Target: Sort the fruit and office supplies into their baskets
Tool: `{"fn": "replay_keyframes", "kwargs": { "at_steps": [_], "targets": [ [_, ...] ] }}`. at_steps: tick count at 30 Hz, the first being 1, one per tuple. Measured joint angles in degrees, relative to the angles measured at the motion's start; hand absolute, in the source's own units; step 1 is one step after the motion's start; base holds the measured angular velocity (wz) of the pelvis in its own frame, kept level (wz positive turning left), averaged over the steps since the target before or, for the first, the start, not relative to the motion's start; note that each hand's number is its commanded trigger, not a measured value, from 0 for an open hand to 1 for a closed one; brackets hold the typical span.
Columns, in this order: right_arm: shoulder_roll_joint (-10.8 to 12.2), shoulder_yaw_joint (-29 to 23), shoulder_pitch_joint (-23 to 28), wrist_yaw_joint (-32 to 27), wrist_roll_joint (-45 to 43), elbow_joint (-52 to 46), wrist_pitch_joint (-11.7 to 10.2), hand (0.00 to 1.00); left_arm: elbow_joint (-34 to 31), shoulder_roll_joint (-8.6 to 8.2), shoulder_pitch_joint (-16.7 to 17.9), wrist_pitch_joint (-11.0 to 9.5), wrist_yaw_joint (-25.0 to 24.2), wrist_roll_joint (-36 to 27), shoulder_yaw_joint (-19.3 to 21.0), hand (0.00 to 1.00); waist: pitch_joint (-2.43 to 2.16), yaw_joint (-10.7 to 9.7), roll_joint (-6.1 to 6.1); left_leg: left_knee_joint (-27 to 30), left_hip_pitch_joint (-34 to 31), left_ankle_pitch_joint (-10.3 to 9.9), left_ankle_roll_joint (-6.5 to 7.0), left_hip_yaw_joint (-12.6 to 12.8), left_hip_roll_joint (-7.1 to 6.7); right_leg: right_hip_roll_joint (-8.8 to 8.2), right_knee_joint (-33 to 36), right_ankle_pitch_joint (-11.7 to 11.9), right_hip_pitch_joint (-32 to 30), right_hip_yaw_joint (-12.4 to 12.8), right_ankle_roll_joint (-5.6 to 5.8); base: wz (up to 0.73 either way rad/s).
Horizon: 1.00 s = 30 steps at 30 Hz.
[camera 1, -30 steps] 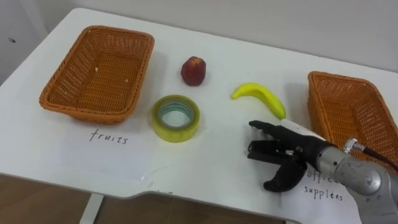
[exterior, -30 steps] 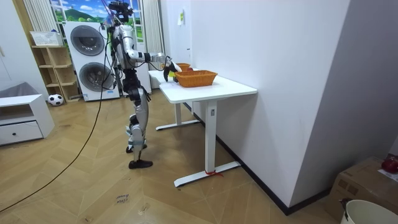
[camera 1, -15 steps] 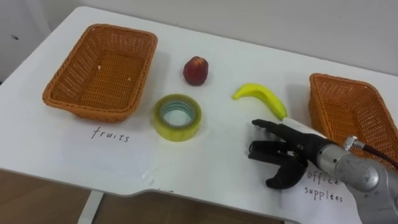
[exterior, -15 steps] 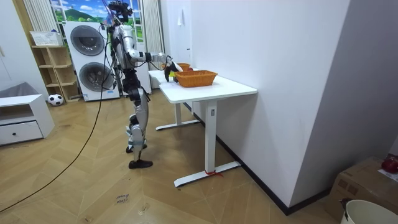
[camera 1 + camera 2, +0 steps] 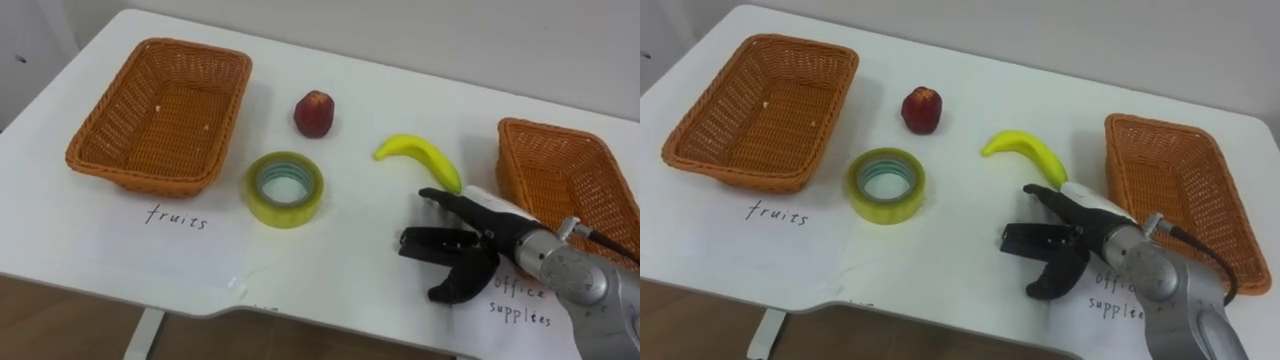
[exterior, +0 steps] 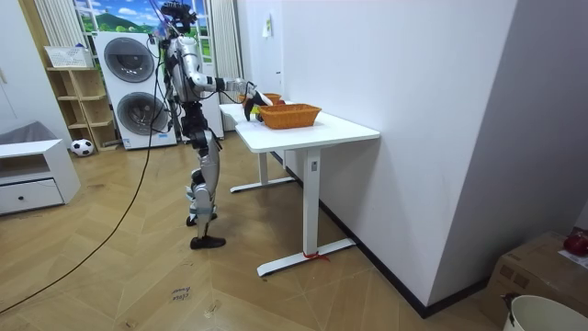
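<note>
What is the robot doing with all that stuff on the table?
The robot stands at a white table, with things to sort into baskets. Its right hand is open and holds nothing, low over the table just next to the banana. The banana, a red fruit and a roll of yellow tape all lie on the table. The left basket and the right basket have nothing in them, so nothing is sorted yet.
</note>
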Motion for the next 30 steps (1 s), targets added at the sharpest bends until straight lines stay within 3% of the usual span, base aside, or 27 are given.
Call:
{"fn": "replay_keyframes", "kwargs": {
  "at_steps": [5, 20, 30],
  "targets": [
    [0.7, 0.0, -0.3, 0.0, -1.5, 0.1, 1.4, 0.00, 0.0, -0.02, 0.0, 0.4, 0.2, 0.0, 0.2, 0.00, -0.13, 0.0, -0.21, 0.0, 0.0, 0.0, 0.00, -0.1, 0.00, 0.00, 0.0, 0.0, 0.0, -0.1, 0.00, 0.00],
    [1.8, 0.2, -0.6, 0.4, -3.9, 0.0, 1.9, 0.00, -0.2, -0.01, -0.2, 0.8, 0.6, 0.0, 0.4, 0.00, 0.00, 0.7, -0.38, -0.2, 0.0, 0.0, 0.00, -0.1, 0.02, 0.03, -0.1, 0.0, 0.0, -0.1, 0.00, 0.00],
    [1.8, 2.6, -3.7, 1.9, -5.4, 2.3, 4.4, 0.00, -0.2, 0.08, -0.5, 2.2, 2.5, -0.6, -1.0, 0.00, -0.06, 0.7, -0.71, 0.0, 0.1, 0.0, 0.00, -0.2, 0.01, 0.03, 0.0, 0.0, 0.2, -0.1, 0.00, 0.00]
  ]
}}
